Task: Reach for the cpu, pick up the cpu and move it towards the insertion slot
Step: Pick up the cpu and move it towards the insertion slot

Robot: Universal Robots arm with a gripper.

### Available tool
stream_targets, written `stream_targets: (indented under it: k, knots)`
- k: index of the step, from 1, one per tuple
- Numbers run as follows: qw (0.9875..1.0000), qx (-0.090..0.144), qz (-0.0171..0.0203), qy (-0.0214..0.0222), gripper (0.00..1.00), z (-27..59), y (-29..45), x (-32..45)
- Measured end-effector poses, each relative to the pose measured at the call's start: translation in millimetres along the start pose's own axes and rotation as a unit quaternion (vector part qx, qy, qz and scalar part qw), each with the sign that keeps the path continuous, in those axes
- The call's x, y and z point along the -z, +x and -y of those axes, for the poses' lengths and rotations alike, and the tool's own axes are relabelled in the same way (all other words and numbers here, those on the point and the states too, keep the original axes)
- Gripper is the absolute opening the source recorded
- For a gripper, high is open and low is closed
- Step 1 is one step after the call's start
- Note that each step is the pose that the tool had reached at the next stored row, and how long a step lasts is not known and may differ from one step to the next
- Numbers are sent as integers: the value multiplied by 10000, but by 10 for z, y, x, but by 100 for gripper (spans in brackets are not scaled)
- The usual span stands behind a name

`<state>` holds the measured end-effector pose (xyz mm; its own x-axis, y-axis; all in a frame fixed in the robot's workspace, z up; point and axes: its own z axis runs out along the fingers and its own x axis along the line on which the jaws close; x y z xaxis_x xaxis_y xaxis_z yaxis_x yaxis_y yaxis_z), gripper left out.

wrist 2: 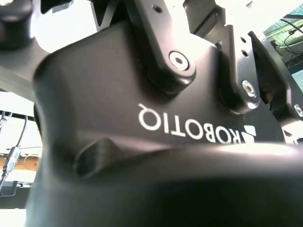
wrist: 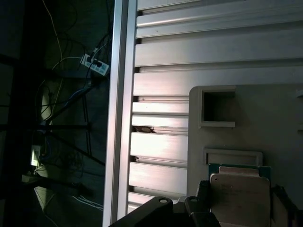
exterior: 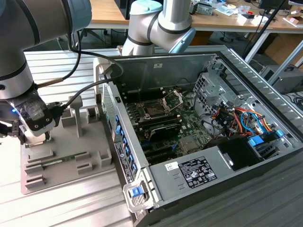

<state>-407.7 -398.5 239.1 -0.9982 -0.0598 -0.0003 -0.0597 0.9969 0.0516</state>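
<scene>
Exterior view showed the gripper [exterior: 34, 135] low over a grey holder [exterior: 71, 142] at the exterior view's left, well apart from the insertion slot [exterior: 154, 109] inside the open computer case [exterior: 236, 85]. In the first wrist view the cpu [wrist: 239, 196] was at that holder, with dark gripper parts close at either edge. Whether the jaws were apart or clamped on it I could not tell. The grasp probably wanted square contact on opposite edges, with the chip kept level. The holder sat on a slatted metal table [exterior: 57, 66], and cluttered desks [exterior: 222, 19] stood far behind.
</scene>
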Motion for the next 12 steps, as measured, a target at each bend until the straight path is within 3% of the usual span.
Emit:
stream_targets:
  k: [12]
  knots:
    - [10000, 0, 2, -29, 55, -2, 0, 37]
